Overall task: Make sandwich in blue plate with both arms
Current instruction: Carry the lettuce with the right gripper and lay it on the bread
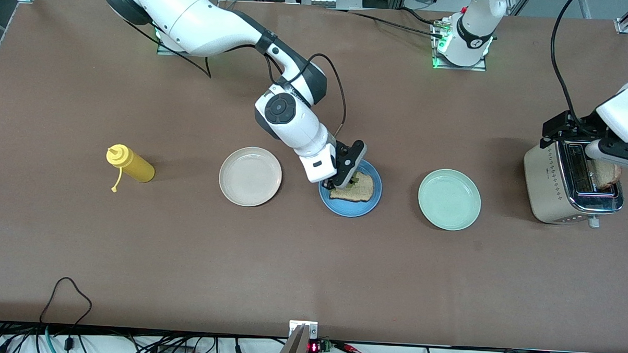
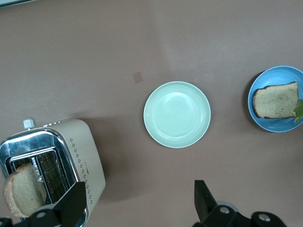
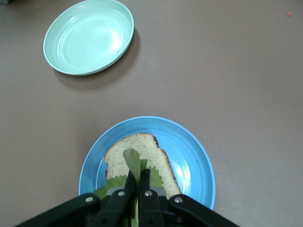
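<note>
We note the right gripper (image 3: 138,183) fingers pinching a lettuce leaf (image 3: 134,163) onto the bread slice (image 1: 353,187) in the blue plate (image 1: 366,206). Left gripper (image 2: 137,201) fingers spread over the toaster (image 1: 554,190), at the plate's three o'clock on the brown desk (image 1: 300,270).

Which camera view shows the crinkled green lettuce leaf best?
The right wrist view: the crinkled green lettuce leaf lies on the toast, pinched in the shut right gripper. The front view hides most of it; the left wrist view shows only a sliver.
</note>
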Controlling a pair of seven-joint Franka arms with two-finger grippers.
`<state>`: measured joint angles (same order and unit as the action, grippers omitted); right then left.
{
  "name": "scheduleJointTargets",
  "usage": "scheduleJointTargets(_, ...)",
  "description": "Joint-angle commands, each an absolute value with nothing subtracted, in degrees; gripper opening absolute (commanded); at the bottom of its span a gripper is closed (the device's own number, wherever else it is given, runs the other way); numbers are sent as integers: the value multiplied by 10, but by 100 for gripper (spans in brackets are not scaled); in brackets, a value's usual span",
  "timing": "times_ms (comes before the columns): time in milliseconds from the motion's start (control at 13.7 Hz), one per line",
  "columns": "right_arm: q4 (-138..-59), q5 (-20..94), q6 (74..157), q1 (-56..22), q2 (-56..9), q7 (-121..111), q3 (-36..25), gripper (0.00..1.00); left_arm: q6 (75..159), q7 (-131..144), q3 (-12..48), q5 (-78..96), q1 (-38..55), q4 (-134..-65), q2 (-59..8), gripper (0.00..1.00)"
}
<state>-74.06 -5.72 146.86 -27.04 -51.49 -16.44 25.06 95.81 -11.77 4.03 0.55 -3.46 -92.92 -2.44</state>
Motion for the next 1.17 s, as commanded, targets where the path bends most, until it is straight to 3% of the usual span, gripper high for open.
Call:
scheduleJointTargets(0,-719,-66,1502,-309,-540,-153,217,0,935,-114,25,11,-29,-962,13,100)
scheduleJointTargets(73,-718,-66,1511,-313,-541,-142,213,13,929,-112,25,11,-29,-955,8,100)
scheduleJointTargets(146,-719,-68,1518,-316,-541,-138,209,49,927,-111,25,11,-29,-948,5,100)
scheduleJointTargets(219,-720,-77,1530,-317,-541,-139,200,99,926,-112,25,11,-30,-948,4,100)
scheduleJointTargets(510,-718,-82,1514,-313,-520,-136,200,100,923,-112,27,11,-29,-947,4,100)
scheduleJointTargets(1094,-734,-53,1240,-194,-371,-119,200,100,923,-113,28,11,-29,-947,4,100)
